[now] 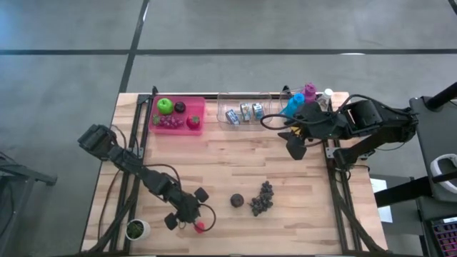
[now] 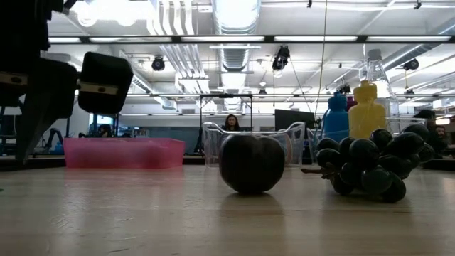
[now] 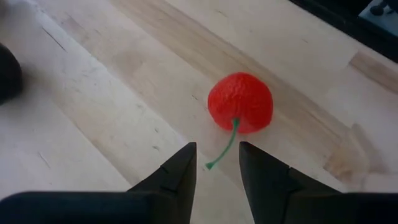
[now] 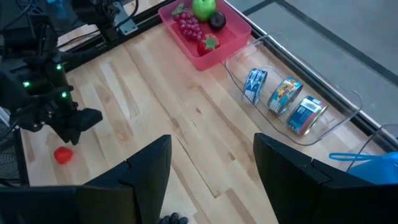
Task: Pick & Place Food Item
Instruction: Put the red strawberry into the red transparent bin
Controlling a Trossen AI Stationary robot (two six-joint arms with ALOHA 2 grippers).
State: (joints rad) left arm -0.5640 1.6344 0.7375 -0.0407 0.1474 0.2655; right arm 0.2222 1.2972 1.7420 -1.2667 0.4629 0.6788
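Observation:
A red cherry (image 3: 240,102) with a green stem (image 3: 225,147) lies on the wooden table near its front left. My left gripper (image 3: 217,163) slants down just short of it, open by a narrow gap. Its fingertips stand on either side of the stem's free end and touch nothing. In the high view this gripper (image 1: 193,222) is right beside the cherry (image 1: 201,226). My right gripper (image 4: 214,162) hangs open, high over the table's far right (image 1: 294,146), with nothing between its fingers.
A dark plum (image 1: 237,200) and a bunch of dark grapes (image 1: 261,198) lie right of the cherry. At the far edge are a pink tray (image 1: 202,107) of fruit, a clear bin (image 1: 223,100) of cans and bottles (image 1: 300,100). A small pot (image 1: 136,230) sits front left.

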